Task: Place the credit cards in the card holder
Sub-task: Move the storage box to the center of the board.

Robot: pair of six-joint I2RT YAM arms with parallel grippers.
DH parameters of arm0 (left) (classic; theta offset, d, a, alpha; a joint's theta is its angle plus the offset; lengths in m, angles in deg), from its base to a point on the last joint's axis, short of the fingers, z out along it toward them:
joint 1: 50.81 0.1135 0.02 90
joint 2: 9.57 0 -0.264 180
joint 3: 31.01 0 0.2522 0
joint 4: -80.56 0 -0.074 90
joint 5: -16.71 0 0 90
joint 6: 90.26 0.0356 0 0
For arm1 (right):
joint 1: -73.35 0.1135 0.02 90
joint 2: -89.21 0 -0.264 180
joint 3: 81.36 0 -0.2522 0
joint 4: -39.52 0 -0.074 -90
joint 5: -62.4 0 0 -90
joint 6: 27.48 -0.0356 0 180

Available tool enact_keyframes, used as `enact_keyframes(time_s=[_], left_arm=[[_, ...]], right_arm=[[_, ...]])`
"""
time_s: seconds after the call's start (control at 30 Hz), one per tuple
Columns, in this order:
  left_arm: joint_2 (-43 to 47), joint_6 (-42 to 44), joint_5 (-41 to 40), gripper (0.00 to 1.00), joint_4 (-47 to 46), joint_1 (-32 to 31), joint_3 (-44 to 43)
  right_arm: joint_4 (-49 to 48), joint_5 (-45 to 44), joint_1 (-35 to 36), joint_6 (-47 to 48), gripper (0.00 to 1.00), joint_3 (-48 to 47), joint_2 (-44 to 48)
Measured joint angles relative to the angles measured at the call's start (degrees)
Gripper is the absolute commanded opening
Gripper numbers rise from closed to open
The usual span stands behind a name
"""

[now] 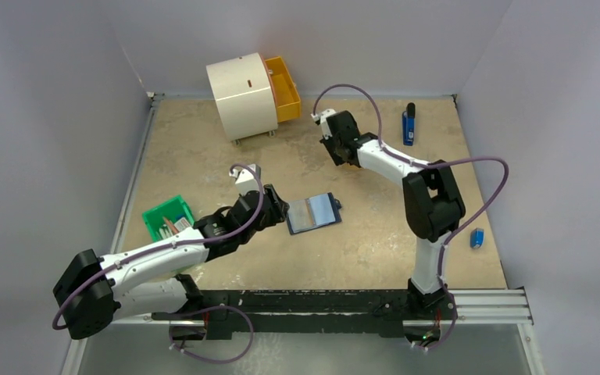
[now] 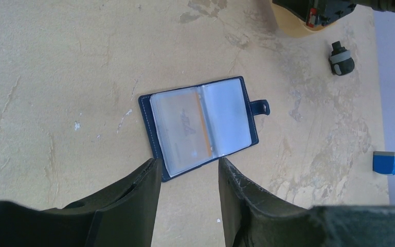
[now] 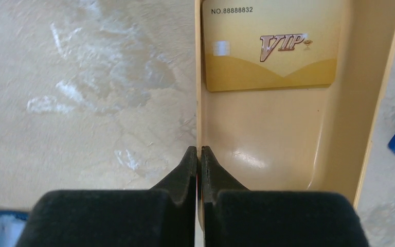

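Nearest the bases in the overhead view there's a green box (image 1: pixel 153 214) at the left with a few bits in it, too small to make out. Just past it the left jaws sit roughly half open with nothing between them. The left wrist cam shows this best: the two dark fingers (image 2: pixel 139 198) sit just short of the card holder's (image 2: pixel 229 121) near edge. I can't tell whether they touch it. The holder lies open flat on the surface (image 1: pixel 203 156) mid-table, snap tab out to one side. One narrow tan-orange strip runs beside the spine, and the clear pockets look bare. From above that strip is only a tan smudge. Further out, the right jaws are closed tight. Only the right wrist cam shows where: the tips meet right at the side wall of a tan tray (image 3: pixel 267 139). I can't tell if they're pinching the rim or just sitting against it. A gold "VIP" card (image 3: pixel 270 46) lies flat at the tray's far end. The arm hides the tray from above. Way at the back are a white drum (image 1: pixel 242 98) and an orange bin (image 1: pixel 285 87).
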Motion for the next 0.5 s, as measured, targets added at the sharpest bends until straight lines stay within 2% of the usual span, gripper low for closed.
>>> enact_keyframes(time_s=[0.27, 0.5], left_arm=[[0.0, 0.0, 0.0, 0.43, 0.2, 0.0, 0.9], [0.0, 0.0, -0.2, 0.43, 0.1, 0.0, 0.9]], right_arm=[[-9.4, 4.4, 1.1, 15.6, 0.00, 12.9, 5.9], [-11.0, 9.6, 1.0, 20.5, 0.00, 14.3, 5.8]])
